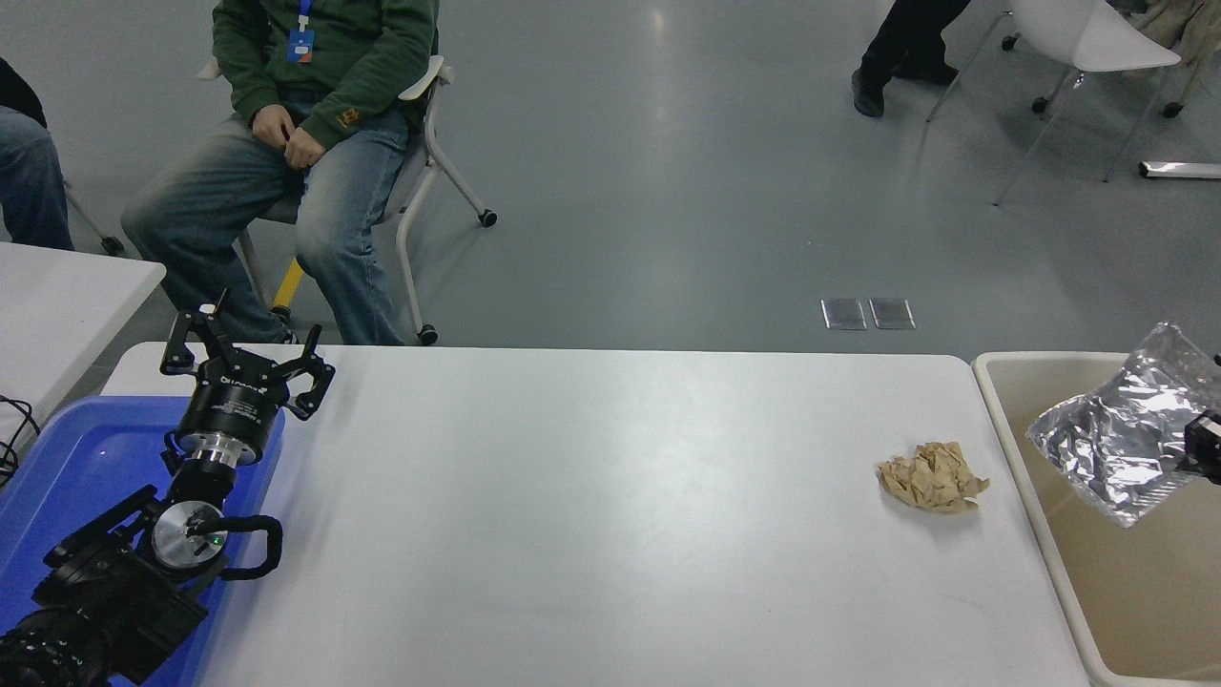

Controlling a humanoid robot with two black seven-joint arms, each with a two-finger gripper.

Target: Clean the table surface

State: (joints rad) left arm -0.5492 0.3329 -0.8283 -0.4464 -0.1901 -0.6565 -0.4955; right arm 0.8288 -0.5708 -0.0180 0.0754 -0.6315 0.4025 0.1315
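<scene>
The table surface [572, 515] is a wide white top filling the middle of the head view. A crumpled tan paper wad [933, 477] lies on it near the right end. At the right edge, only a small part of my right gripper [1204, 447] shows, shut on a crinkled silver foil bag [1116, 439]. The bag hangs over the beige bin [1011, 420], right of the table. My left gripper [246, 367] is parked at the lower left over the table's far-left corner, its fingers spread open and holding nothing.
A blue plastic tray [67, 458] lies under my left arm at the left end. A smaller white table [57, 296] stands at the far left. A seated person [286, 143] is beyond the far-left edge, with chairs and another person's legs farther back.
</scene>
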